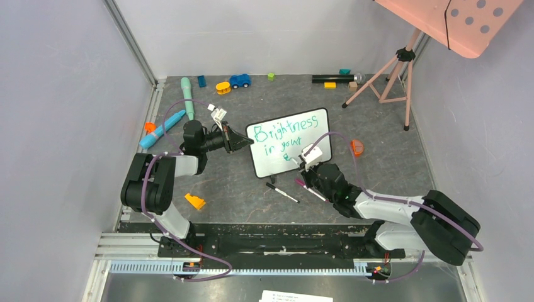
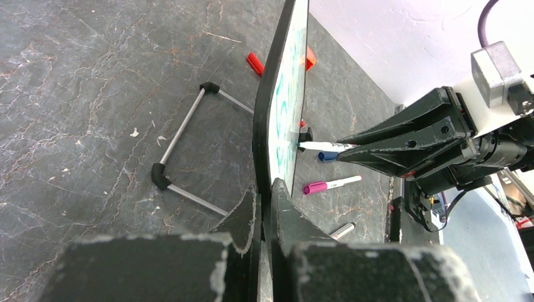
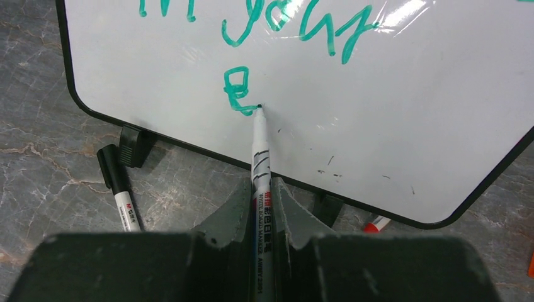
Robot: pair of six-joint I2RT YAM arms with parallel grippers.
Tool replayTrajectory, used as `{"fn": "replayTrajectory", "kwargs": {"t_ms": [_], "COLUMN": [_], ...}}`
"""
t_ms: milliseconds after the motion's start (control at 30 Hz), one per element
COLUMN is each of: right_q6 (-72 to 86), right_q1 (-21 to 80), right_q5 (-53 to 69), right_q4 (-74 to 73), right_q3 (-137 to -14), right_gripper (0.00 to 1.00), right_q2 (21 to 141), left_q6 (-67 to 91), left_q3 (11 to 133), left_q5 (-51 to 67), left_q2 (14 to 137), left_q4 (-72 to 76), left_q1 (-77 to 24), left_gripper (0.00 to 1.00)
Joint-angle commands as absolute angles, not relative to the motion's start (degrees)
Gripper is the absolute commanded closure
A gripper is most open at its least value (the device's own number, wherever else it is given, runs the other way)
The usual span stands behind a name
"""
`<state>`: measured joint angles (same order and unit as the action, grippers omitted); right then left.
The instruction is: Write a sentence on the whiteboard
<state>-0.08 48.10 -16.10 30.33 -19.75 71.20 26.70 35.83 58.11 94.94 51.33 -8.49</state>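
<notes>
Right gripper (image 3: 259, 185) clamps the marker (image 3: 259, 145) (tip ahead); pressing hard could twist the whiteboard (image 3: 409, 113) from the pinching left gripper (image 2: 267, 189).

The small white whiteboard (image 1: 296, 148) with a thin black frame stands propped mid-table and bars the straight way from front to back. The left gripper (image 1: 247, 143) pinches its left edge. The right gripper (image 3: 260, 189), clamped on a white marker pen (image 3: 259, 148), fills the room before its lower half. A black-capped marker (image 1: 281, 192) and a pink-capped marker (image 2: 332, 184) lie loose just in front. Behind the board, a grey wire stand (image 2: 182, 141) juts out. The grey stone-patterned tabletop (image 1: 233, 182) lies bare left of the loose markers, and again behind the board as far as the blue toy car (image 1: 239, 80). An orange disc (image 1: 357, 148), possibly a cap, sits near the board's right edge.
</notes>
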Motion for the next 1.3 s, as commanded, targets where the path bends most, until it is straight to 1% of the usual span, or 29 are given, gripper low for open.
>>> {"fn": "replayTrajectory", "kwargs": {"t_ms": [0, 200, 500, 1000, 1267], "right_q6": [-0.25, -0.37, -0.05, 2.15, 3.20], "right_q1": [47.77, 47.73, 47.74, 47.46, 47.49], "right_q5": [-15.98, -14.60, -17.85, -18.42, -17.96], "right_q4": [31.81, 30.87, 25.94, 20.00, 12.75], "right_q3": [-18.65, -18.77, -22.77, -27.42, -30.30], "right_gripper": [1.00, 1.00, 1.00, 1.00, 1.00], "right_q2": [66.57, 63.06, 67.45, 67.58, 66.78], "left_q6": [18.63, 18.52, 18.54, 18.61, 18.79], "left_q3": [35.82, 35.80, 35.79, 35.64, 35.46], "left_q5": [57.92, 57.92, 57.92, 58.01, 58.00], "left_q2": [93.84, 93.71, 93.87, 93.69, 93.62], "left_q4": [50.10, 50.02, 50.03, 50.19, 50.45], "left_q1": [-8.89, -8.88, -8.88, -8.88, -8.88], "left_gripper": [0.98, 0.98, 0.98, 0.98, 0.98]}}
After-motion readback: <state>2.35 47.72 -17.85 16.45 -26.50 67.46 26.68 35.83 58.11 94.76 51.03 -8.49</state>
